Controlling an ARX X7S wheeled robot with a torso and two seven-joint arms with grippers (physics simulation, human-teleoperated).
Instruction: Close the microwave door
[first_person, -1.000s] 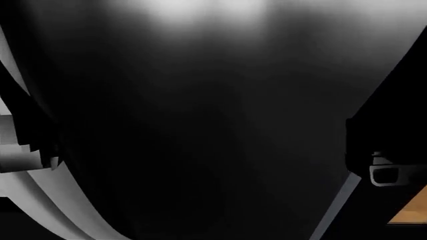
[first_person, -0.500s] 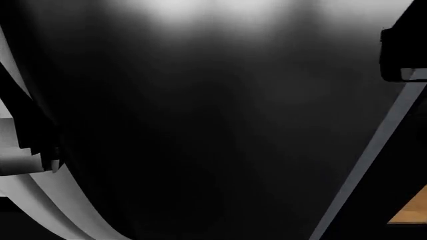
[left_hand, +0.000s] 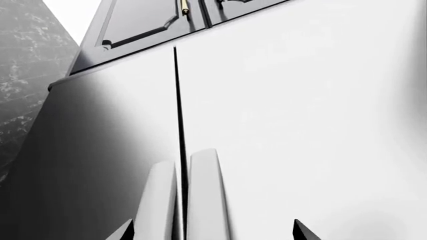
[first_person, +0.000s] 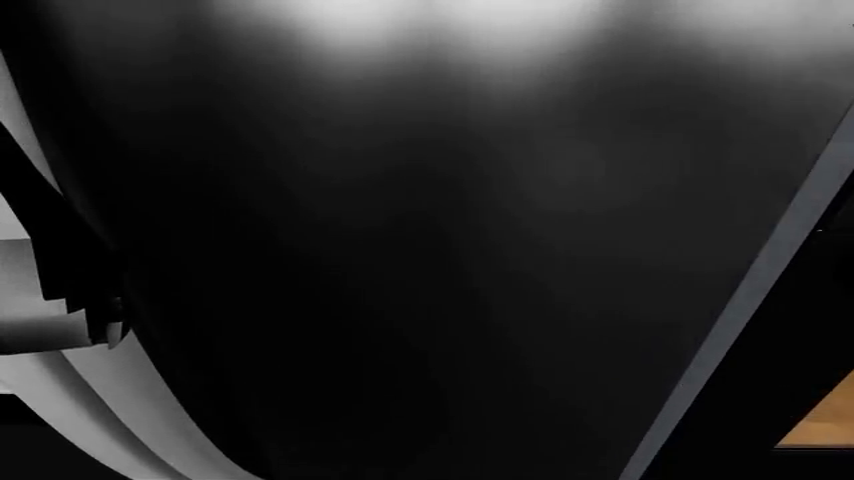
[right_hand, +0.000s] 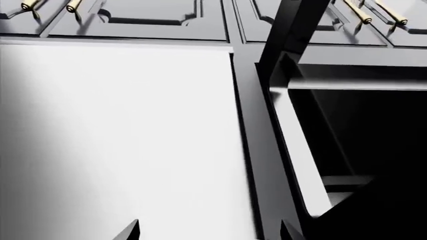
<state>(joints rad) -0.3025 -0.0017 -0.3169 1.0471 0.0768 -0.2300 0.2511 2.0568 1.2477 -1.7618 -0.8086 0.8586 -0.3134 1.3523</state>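
Note:
The microwave (right_hand: 360, 150) shows in the right wrist view with its dark cavity open. Its black door (right_hand: 293, 30) stands out from the front, seen edge on. My right gripper (right_hand: 210, 233) is open, only its two dark fingertips (right_hand: 130, 231) showing, in front of a white appliance panel beside the microwave and apart from the door. My left gripper (left_hand: 213, 234) is open too, facing two pale vertical handles (left_hand: 203, 195) on a white double-door front. Neither gripper appears in the head view, which a large dark surface (first_person: 427, 260) fills.
Grey cabinet doors with brass handles (right_hand: 73, 6) run above the white panel and the microwave. A dark marbled wall (left_hand: 27, 75) borders the white doors. The head view holds a grey strip (first_person: 767, 290), a patch of wooden floor (first_person: 821, 425) and a pale curved part (first_person: 54, 335).
In the head view, the dark arm part at the right edge rose from mid-height to the upper right corner and is now out of sight. The rest of that view barely shifted.

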